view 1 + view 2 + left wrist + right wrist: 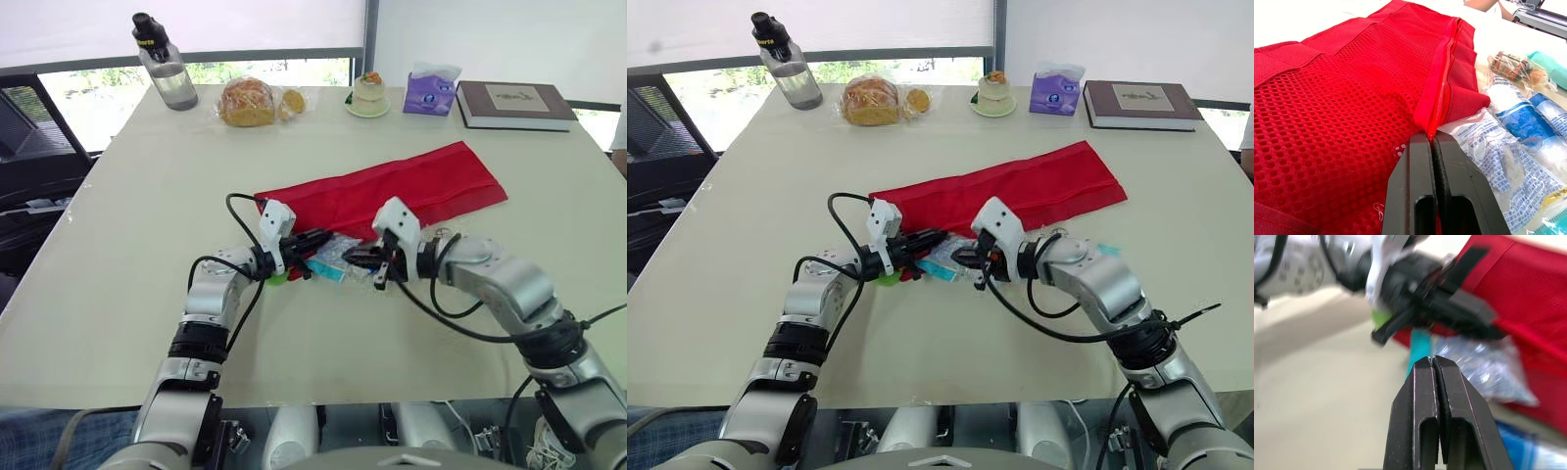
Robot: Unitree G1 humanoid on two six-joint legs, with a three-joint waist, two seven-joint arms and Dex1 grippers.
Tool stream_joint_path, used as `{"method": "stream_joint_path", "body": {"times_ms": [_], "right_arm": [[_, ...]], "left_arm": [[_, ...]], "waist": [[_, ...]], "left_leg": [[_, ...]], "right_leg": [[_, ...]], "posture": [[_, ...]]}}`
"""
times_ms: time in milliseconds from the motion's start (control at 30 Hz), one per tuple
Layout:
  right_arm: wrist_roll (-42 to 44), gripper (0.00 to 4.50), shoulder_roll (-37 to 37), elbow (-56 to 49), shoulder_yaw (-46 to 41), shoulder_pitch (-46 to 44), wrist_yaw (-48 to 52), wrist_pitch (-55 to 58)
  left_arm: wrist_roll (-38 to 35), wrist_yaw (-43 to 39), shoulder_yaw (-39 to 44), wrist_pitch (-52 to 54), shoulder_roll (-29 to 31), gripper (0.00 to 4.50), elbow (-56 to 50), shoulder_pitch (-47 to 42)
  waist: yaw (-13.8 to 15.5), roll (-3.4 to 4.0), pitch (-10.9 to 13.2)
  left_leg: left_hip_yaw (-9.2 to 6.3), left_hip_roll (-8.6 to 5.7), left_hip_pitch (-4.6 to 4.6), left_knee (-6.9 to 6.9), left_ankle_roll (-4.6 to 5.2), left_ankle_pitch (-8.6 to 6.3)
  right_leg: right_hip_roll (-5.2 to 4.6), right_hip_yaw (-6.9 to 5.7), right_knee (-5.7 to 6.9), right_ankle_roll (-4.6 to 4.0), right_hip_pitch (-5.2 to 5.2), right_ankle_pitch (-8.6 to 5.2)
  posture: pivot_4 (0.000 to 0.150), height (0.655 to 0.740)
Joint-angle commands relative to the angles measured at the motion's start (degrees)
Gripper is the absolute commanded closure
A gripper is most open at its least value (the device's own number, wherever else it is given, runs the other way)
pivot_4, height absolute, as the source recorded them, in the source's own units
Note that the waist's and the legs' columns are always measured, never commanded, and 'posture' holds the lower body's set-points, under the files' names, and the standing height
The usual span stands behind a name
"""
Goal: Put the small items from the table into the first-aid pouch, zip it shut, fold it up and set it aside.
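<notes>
pouch (411,186) in middle of table (118,245), packets (333,257) at its near edge; far edge, left to right: bottle (167,69), bread (247,102), tissues (431,90), book (514,103).

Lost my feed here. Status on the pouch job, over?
Left hand shut on red pouch at zipper edge. Right hand shut, empty, alongside. Wrapped packets on table beside pouch, not loaded. No obstruction seen.

1. We reach our left gripper (321,237) inward, forearm low, its fingers pinched on the first-aid pouch's (1342,107) zipper edge.
2. Our right gripper (351,257) faces it, tips near, fingers pressed together.
</notes>
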Motion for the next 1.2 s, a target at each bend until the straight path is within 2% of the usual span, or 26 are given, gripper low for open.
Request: {"method": "stream_joint_path", "body": {"times_ms": [33, 200, 633, 767, 1200], "right_arm": [[-5.1, 4.42, -0.4, 1.2, 2.2, -2.1, 0.3, -3.1], [-10.7, 4.42, 0.7, 4.2, 5.3, -4.1, -0.1, -4.5], [-16.7, 4.42, 4.7, 6.8, 8.7, -5.9, 1.4, -4.8], [-21.1, 4.42, 5.1, 10.4, 10.7, -7.6, 0.6, -6.2], [-27.8, 4.42, 11.2, 19.6, 8.4, -11.2, -4.7, -12.3]], "left_arm": [[0.3, -1.9, -1.0, -0.1, 0.9, 4.50, 0.6, -0.5], [0.5, -2.8, -1.5, 0.0, 1.2, 4.50, 1.4, -1.0], [0.7, -3.3, -2.0, -0.3, 1.1, 4.50, 1.7, -1.4], [0.5, -3.5, -2.2, -0.2, 1.3, 4.50, 0.8, -0.9], [0.3, -4.3, -3.1, 0.4, 1.6, 4.50, -0.9, 0.7]], "waist": [[0.0, 0.00, 0.0], [0.0, -0.01, 0.0], [0.0, -0.01, 0.0], [0.0, -0.01, 0.0], [-0.2, -0.01, 0.0]], "left_leg": [[0.01, 0.00, 0.00, 0.01, 0.00, 0.00], [0.00, 0.00, 0.01, 0.02, 0.00, 0.00], [-0.01, 0.00, 0.01, 0.12, 0.00, 0.00], [0.01, 0.00, 0.00, 0.22, -0.01, 0.00], [0.01, 0.06, 0.04, 0.54, 0.00, 0.00]], "right_leg": [[0.00, 0.01, 0.01, 0.00, 0.00, 0.00], [0.01, 0.00, 0.04, 0.00, -0.01, 0.00], [0.01, 0.00, 0.15, 0.00, 0.00, 0.00], [0.01, 0.01, 0.18, 0.00, 0.01, 0.01], [0.02, 0.00, 0.40, -0.01, 0.06, 0.01]], "posture": [[0.150, 0.7400], [0.150, 0.7400], [0.150, 0.7400], [0.150, 0.7400], [0.150, 0.7400]]}}
